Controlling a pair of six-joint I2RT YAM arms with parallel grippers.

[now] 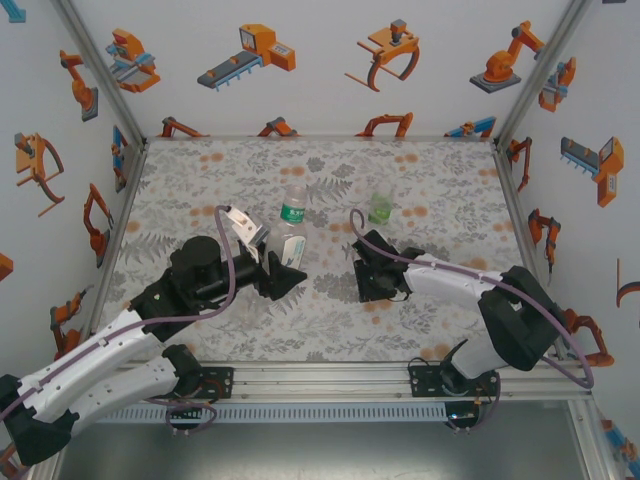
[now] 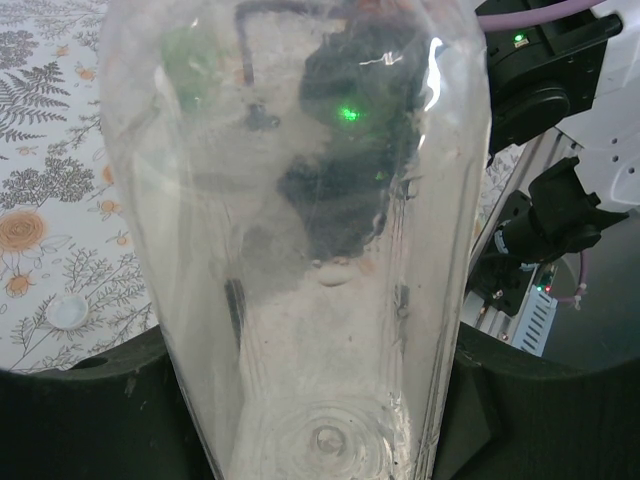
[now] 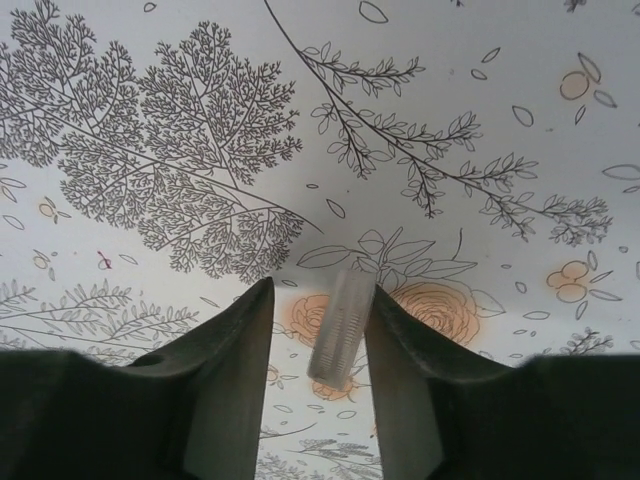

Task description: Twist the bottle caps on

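Picking up a cap (image 3: 338, 325): the right hand (image 3: 320, 292) stands narrow around it, on edge at the surface (image 3: 450, 120), grip not certain, while the left hand (image 1: 283, 268) holds a bottle (image 2: 310, 250); next, seat that cap squarely on its neck.

2 white-and-black arms (image 1: 100, 360), purple cables (image 1: 232, 275)

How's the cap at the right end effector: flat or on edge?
On edge: the white cap shows its ribbed side, tilted, between the fingers of the right end effector.
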